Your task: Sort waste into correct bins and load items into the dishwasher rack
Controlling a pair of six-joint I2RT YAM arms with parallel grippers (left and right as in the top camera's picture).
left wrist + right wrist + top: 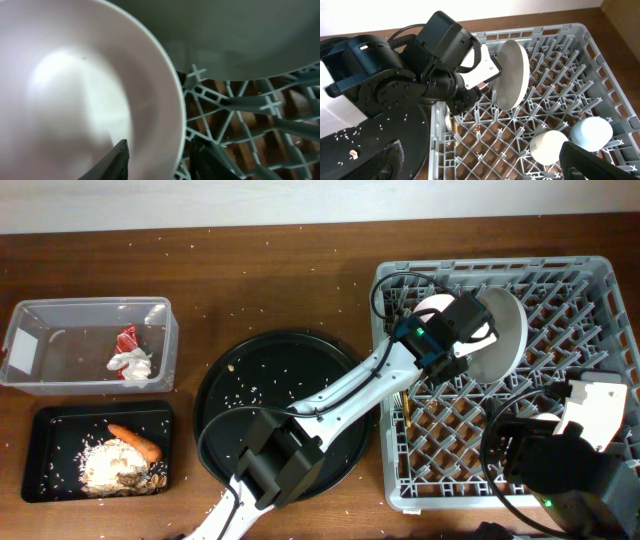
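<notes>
Left fingers [121, 161] straddle the white bowl [75, 100] rim in the dishwasher rack [590, 290] beside the upright plate [505, 330]; clamped or loose, cannot tell; right fingers [592, 162] open and empty. Loading step; next, seat and release

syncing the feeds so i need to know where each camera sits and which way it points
Overhead: above the table, looking straight down on rack, tub and round tray; left arm and right arm show.
Left wrist: inside the rack, close on the bowl; its own fingers straddle the rim.
Right wrist: over the rack's right side, looking across at left gripper and plate; two dark fingers show.
Shared: overhead and right wrist both show the plate upright beside the left gripper.
</notes>
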